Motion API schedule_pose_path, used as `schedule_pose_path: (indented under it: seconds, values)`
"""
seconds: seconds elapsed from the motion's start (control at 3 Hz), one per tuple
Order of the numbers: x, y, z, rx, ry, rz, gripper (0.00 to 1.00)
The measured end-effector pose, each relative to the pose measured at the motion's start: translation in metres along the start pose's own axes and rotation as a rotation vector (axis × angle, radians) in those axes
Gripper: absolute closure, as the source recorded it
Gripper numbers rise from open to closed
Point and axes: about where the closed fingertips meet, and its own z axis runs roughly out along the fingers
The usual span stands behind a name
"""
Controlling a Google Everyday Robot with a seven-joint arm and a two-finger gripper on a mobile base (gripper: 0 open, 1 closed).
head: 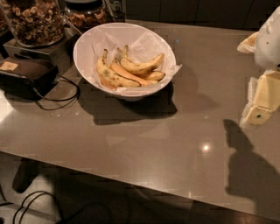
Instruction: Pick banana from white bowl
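Observation:
The white bowl (83,48) stands at the back left of the grey table and is lined with crumpled white paper. Several bananas lie in it. The banana (142,66), yellow and strongly curved, lies on top toward the right side of the bowl. A flatter orange-tinted banana (127,72) and a darker-spotted banana (109,77) lie below and left of it. My gripper (260,101) hangs at the right edge of the view, above the table and far to the right of the bowl, holding nothing that I can see.
Two glass jars of nuts (33,19) (87,13) stand behind the bowl at the back left. A black device (24,74) with a cable (65,94) lies left of the bowl. The table's front edge (131,186) runs across the bottom, with cables on the floor (26,205).

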Motion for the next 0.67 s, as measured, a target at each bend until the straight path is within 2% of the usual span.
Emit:
schedule_pose_path:
  seconds: [0.33,0.67]
  values:
    - [0.0,0.0,0.0,0.0,0.0,0.0,0.0]
    - [-0.011,-0.014,0.0,-0.016,0.034,0.013,0.0]
